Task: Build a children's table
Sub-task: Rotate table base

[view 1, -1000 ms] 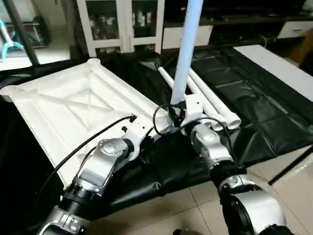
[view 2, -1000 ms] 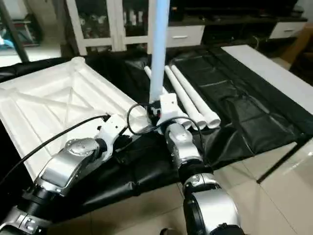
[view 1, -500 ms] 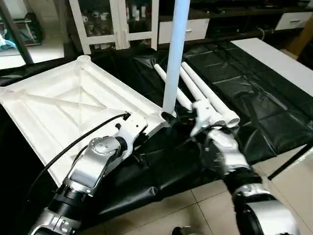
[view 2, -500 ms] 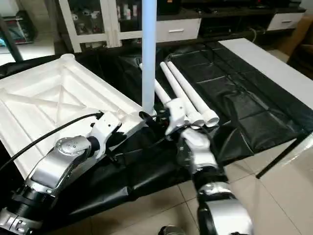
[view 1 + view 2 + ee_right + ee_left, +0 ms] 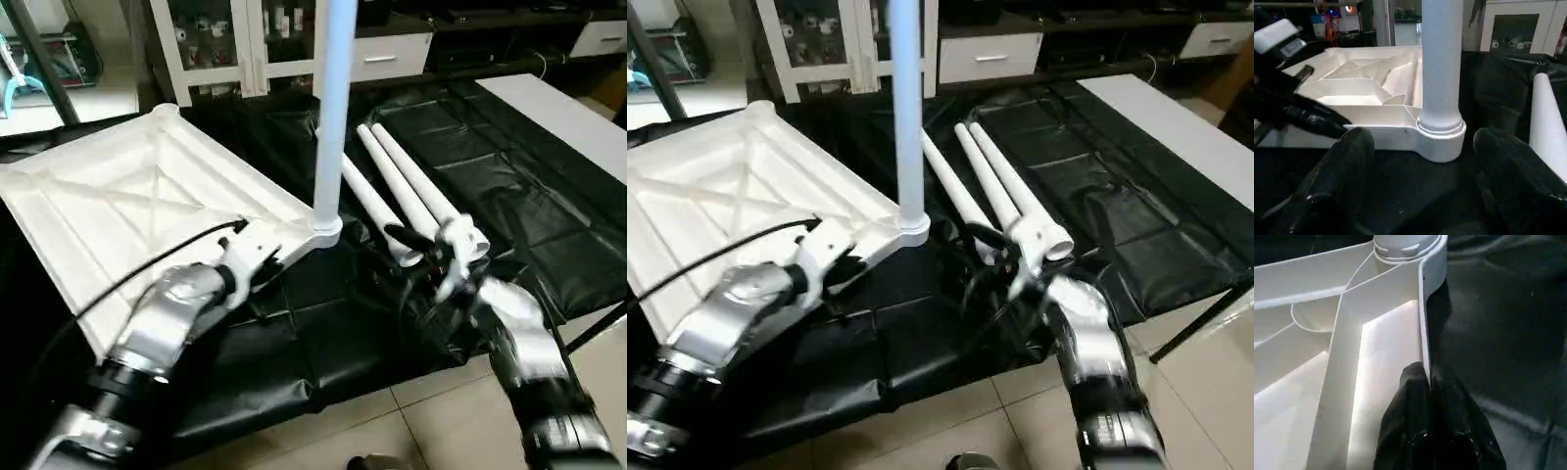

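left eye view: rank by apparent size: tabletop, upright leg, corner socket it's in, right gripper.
1. tabletop, by far the largest.
2. upright leg, long but cropped at the frame's top.
3 and 4. right gripper and corner socket: the gripper looks larger, but it is nearer the camera and blurred, so unsure.

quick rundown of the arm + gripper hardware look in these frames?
Both forearms are silver metal with rounded joint housings and black segments toward the elbows. The left gripper has two glossy black fingers on a white wrist block; a thin black cable runs back along that forearm. The right gripper has two fat, rounded black fingers, with looped black cables at its white wrist mount.
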Robot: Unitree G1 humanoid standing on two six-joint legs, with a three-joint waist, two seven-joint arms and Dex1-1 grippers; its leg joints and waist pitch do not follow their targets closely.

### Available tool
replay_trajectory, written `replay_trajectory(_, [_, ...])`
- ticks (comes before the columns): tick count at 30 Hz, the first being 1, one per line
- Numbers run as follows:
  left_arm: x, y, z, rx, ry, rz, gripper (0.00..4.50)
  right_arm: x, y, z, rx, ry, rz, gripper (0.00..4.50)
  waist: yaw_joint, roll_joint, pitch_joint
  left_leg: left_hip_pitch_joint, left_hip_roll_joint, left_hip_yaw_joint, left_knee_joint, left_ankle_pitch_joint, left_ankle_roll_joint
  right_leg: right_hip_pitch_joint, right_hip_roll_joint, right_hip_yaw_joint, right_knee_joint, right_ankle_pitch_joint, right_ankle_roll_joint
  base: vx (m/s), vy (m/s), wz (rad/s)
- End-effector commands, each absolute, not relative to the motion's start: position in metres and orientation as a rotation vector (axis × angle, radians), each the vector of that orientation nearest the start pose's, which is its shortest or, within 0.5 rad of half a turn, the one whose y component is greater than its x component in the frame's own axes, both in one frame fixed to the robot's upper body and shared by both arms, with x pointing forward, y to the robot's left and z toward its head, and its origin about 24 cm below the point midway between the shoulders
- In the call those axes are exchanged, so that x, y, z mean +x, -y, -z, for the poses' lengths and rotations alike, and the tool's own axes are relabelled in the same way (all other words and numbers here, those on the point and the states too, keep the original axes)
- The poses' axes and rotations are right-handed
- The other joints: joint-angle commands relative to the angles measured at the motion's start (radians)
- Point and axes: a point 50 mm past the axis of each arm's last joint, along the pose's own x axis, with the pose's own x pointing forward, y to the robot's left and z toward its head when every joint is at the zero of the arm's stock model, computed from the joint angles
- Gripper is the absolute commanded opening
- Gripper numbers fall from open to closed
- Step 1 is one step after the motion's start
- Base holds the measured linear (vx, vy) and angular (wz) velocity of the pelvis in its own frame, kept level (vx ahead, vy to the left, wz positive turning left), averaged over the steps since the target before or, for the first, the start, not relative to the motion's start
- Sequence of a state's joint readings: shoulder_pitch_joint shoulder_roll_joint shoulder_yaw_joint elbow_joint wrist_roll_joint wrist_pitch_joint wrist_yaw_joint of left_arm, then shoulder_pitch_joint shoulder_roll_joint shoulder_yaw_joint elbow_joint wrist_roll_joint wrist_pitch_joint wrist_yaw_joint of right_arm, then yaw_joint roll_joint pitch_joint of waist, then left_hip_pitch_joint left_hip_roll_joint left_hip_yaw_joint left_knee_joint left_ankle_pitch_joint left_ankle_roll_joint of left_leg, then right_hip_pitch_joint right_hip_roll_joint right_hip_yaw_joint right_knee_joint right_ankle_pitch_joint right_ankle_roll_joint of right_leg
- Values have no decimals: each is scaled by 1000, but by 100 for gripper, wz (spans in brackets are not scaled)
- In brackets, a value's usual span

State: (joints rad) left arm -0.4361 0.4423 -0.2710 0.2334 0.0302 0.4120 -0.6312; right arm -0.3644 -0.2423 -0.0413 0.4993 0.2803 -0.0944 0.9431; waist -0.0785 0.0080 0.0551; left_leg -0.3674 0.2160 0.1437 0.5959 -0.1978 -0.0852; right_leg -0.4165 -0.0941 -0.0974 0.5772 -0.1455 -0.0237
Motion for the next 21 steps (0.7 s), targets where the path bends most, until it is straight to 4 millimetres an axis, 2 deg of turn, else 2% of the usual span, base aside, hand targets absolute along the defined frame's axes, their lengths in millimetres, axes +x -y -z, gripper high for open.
replay_trajectory(1, [310,-184,-43,557,-539,678,0,300,161,-58,65,23,-887,362,7,8,-64,-11,3,10,-82,-318,55,58,-32,31,-72,-381,-161,0,0,0])
replay_trajectory(2, [314,-198,-45,551,-569,621,0,296,159,-57,85,17,-883,362,7,5,-60,-6,0,12,-82,-346,51,53,-29,31,-79,-422,-148,0,0,0])
replay_trajectory(3, [314,-200,-46,549,-573,613,0,295,159,-57,88,16,-882,362,8,7,-59,-3,0,12,-82,-353,47,51,-30,31,-80,-438,-143,0,0,0])
replay_trajectory(4, [319,-202,-49,513,-580,565,0,294,157,-56,94,14,-879,362,6,5,-58,-3,0,11,-82,-368,40,50,-31,30,-82,-468,-134,0,0,0])
replay_trajectory(6, [326,-196,-57,445,-556,519,0,293,154,-55,100,9,-873,362,4,6,-57,-4,-2,10,-81,-371,31,50,-32,28,-85,-494,-123,0,0,0])
replay_trajectory(8, [331,-179,-62,360,-524,544,0,293,151,-55,103,9,-865,362,4,5,-58,-3,-1,9,-80,-368,27,49,-33,27,-88,-502,-119,0,0,0])
replay_trajectory(9, [332,-173,-63,341,-514,558,0,293,150,-55,104,9,-863,362,5,-1,-58,-5,-2,10,-80,-363,32,49,-33,27,-89,-500,-120,0,0,0])
replay_trajectory(10, [336,-164,-65,323,-496,573,0,293,148,-55,105,7,-857,362,9,2,-58,-2,-2,12,-79,-360,37,45,-32,28,-91,-498,-123,0,0,0])
replay_trajectory(11, [336,-164,-65,323,-496,573,0,293,148,-55,105,7,-857,362,11,2,-58,1,-3,13,-77,-357,40,43,-31,29,-93,-492,-125,0,0,0])
replay_trajectory(12, [339,-157,-66,320,-490,574,0,293,147,-55,105,4,-851,362,14,1,-62,0,-1,14,-77,-338,45,45,-32,32,-88,-453,-140,0,0,0])
replay_trajectory(13, [341,-154,-67,315,-488,573,0,292,147,-55,106,2,-849,362,17,3,-61,-1,-2,15,-77,-329,50,44,-28,32,-87,-430,-146,0,0,0])
replay_trajectory(14, [348,-149,-67,278,-501,529,0,292,145,-56,107,-3,-837,362,20,8,-64,2,-1,15,-76,-319,50,46,-30,33,-84,-407,-154,0,0,0])
replay_trajectory(15, [349,-148,-68,270,-503,520,0,292,145,-56,106,-3,-834,362,26,6,-65,5,-2,20,-74,-303,53,45,-26,35,-83,-365,-164,0,0,0])
replay_trajectory(17, [356,-142,-72,236,-502,475,0,292,144,-56,106,-2,-814,362,34,7,-67,1,-1,20,-74,-270,58,51,-26,37,-75,-301,-186,0,0,0])
replay_trajectory(18, [358,-140,-73,230,-490,464,0,292,144,-56,106,-1,-805,362,39,15,-69,-4,-2,18,-74,-249,60,58,-28,36,-70,-274,-194,0,0,0])
replay_trajectory(19, [361,-139,-74,222,-475,451,0,292,144,-56,107,-1,-799,362,39,10,-71,-6,-2,17,-73,-238,62,63,-29,35,-68,-256,-197,0,0,0])
replay_trajectory(21, [365,-139,-75,208,-447,420,0,292,143,-55,108,-2,-795,362,40,17,-75,-11,-5,16,-70,-202,71,68,-29,35,-63,-210,-205,0,0,0])
